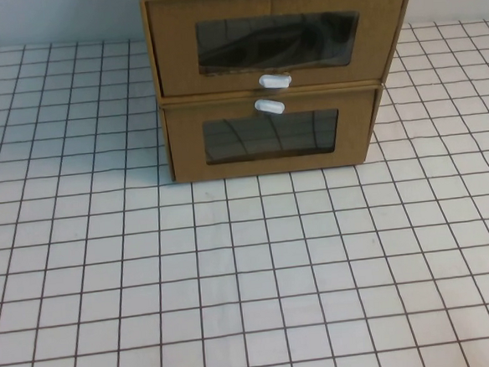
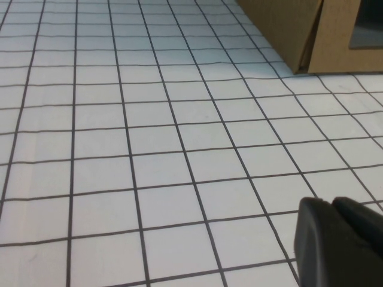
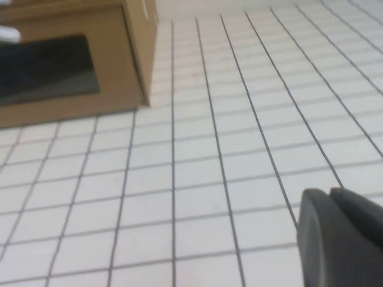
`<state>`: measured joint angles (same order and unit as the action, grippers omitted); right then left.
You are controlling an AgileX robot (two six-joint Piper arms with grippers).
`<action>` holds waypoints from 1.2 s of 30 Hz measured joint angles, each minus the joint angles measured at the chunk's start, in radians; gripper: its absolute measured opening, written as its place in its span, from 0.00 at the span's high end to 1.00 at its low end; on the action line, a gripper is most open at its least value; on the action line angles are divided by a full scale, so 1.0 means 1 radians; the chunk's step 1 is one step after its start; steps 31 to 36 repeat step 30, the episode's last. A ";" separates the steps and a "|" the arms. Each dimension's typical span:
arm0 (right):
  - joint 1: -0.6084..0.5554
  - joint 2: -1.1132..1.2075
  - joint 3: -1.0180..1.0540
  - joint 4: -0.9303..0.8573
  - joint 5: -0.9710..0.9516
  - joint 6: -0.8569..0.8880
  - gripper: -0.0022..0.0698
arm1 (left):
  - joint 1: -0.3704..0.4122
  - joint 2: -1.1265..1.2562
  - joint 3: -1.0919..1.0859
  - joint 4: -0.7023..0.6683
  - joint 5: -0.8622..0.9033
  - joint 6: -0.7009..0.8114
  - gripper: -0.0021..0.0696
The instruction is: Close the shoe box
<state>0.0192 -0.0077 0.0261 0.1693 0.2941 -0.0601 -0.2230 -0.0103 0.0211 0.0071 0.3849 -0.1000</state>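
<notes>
The shoe box [image 1: 176, 50] is the upper of two stacked brown cardboard drawers at the far middle of the table. Its white pull tab [image 1: 275, 80] sits below its clear window [image 1: 278, 42]. Its front stands slightly forward of the drawer under it. Neither gripper shows in the high view. My left gripper [image 2: 332, 202] is shut and empty, low over the table, well short of the boxes' left corner. My right gripper [image 3: 329, 192] is shut and empty, low over the table, off the boxes' right side.
The twin drawer [image 1: 183, 146] below has its white tab [image 1: 269, 106] above its window. It shows in the left wrist view [image 2: 287, 30] and the right wrist view [image 3: 119, 66]. White gridded tabletop [image 1: 251, 275] stretches in front.
</notes>
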 joint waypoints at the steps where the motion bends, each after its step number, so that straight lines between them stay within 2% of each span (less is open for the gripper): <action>1: -0.007 0.000 0.000 -0.042 0.024 0.044 0.99 | 0.000 0.000 0.000 0.004 0.000 0.000 0.98; 4: -0.014 0.000 0.002 -0.124 0.049 0.112 0.99 | 0.000 -0.001 0.000 0.011 0.000 -0.002 0.98; 9: -0.012 0.000 0.002 -0.175 0.051 0.119 0.99 | 0.000 -0.001 0.000 0.014 0.000 -0.002 0.98; 36: -0.012 -0.002 0.002 -0.187 0.057 0.070 0.99 | 0.000 -0.001 0.000 0.016 0.000 -0.002 0.98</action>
